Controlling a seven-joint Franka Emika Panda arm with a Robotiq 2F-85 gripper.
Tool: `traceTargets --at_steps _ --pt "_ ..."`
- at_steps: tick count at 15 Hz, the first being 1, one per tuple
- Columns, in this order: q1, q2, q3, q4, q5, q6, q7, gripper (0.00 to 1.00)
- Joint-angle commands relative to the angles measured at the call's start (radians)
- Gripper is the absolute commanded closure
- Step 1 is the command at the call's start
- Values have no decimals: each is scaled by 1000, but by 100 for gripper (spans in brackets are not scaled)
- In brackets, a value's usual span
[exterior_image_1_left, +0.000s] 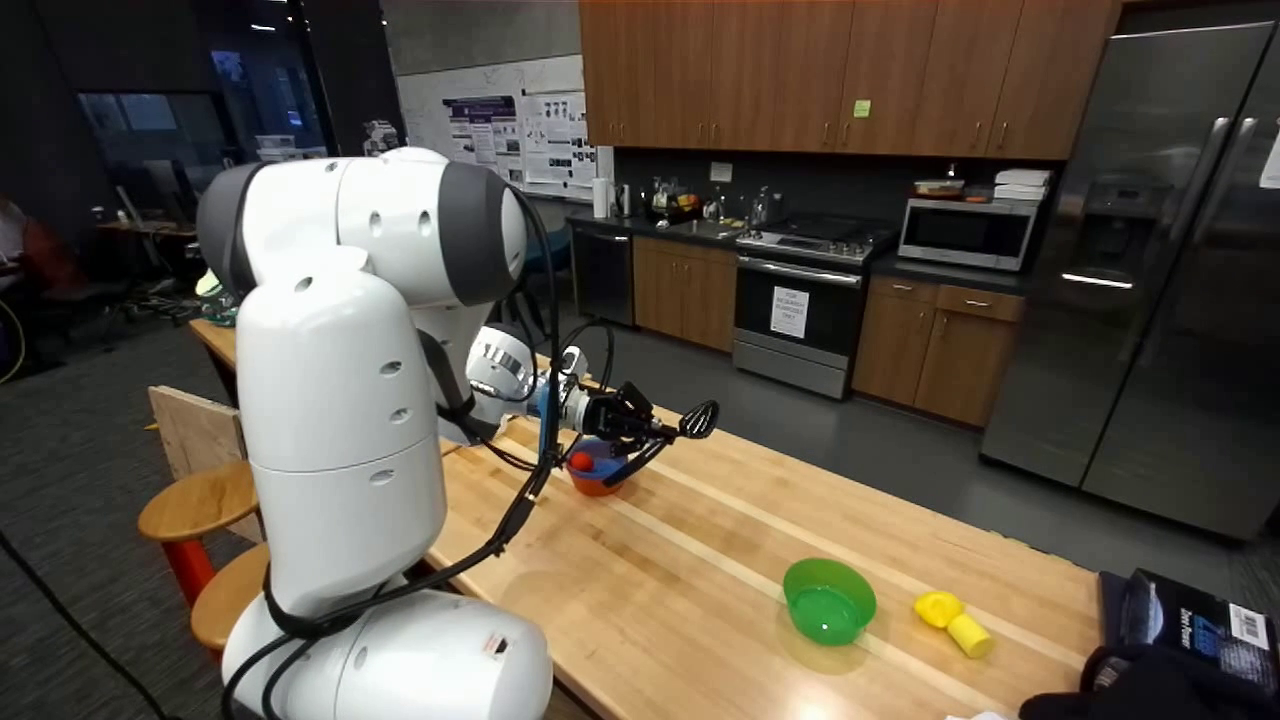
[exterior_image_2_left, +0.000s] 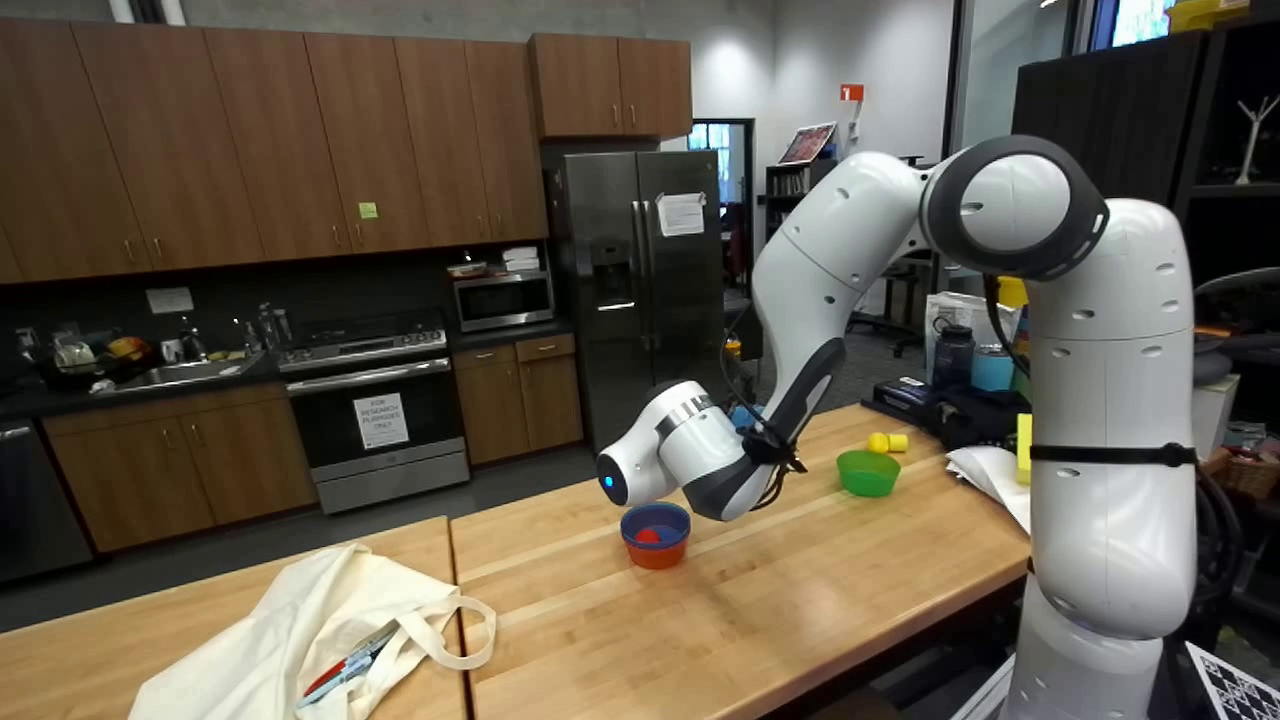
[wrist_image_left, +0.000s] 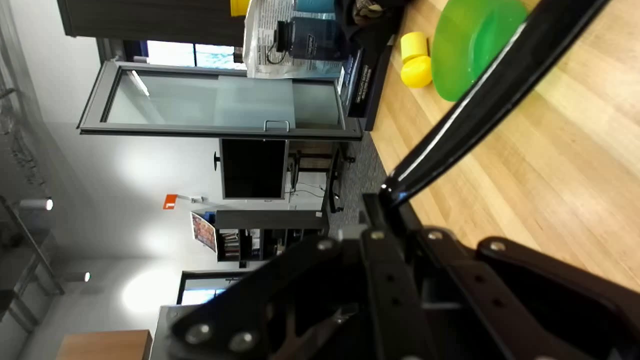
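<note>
Closest in the wrist view, your gripper (wrist_image_left: 392, 212) is clenching a black slotted spoon (exterior_image_1_left: 699, 420) by its handle (wrist_image_left: 482, 105), the jaws pressing as close together as that slim shaft is letting them. You are seeing its slotted head (exterior_image_1_left: 703, 415) jutting out on one side in an exterior view, while the handle is slanting down toward the butcher-block table (wrist_image_left: 565, 165) on the opposite side; such a mid-length hold is probably balancing the spoon while leaving both ends exposed. Near it, a blue bowl (exterior_image_2_left: 668, 517) is nesting inside a red bowl (exterior_image_2_left: 657, 557), likely stacked so that they are sharing one spot, and a red ball (exterior_image_2_left: 648, 536) is resting within the blue one, whose wall is stopping it from rolling off. You are not getting enough depth to tell whether the handle is touching them. Farther along, a translucent green bowl (wrist_image_left: 452, 55) is standing upright, mouth upward, and near it a yellow rounded piece (wrist_image_left: 416, 72) and a yellow cylinder (wrist_image_left: 414, 46) are lying in contact; you are not seeing whether they are joined. Past those, a black printed box (exterior_image_1_left: 1190, 610) is lying at the table's end, with a dark water bottle (wrist_image_left: 314, 40) standing near it. Well beyond, a paper sign (exterior_image_2_left: 381, 420) reading "For research purposes only" is hanging on the oven (exterior_image_2_left: 320, 430), presumably discouraging ordinary cooking
</note>
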Motion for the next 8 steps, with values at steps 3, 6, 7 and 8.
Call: traceTargets --at_steps 3,6,7,8 --pt "69 -11 52 -10 82 -51 112 98" --pt "119 -9 93 -36 100 -81 167 98" --pt "134 -6 106 -43 103 -90 184 98" --pt "147 -3 118 -51 104 -96 199 98"
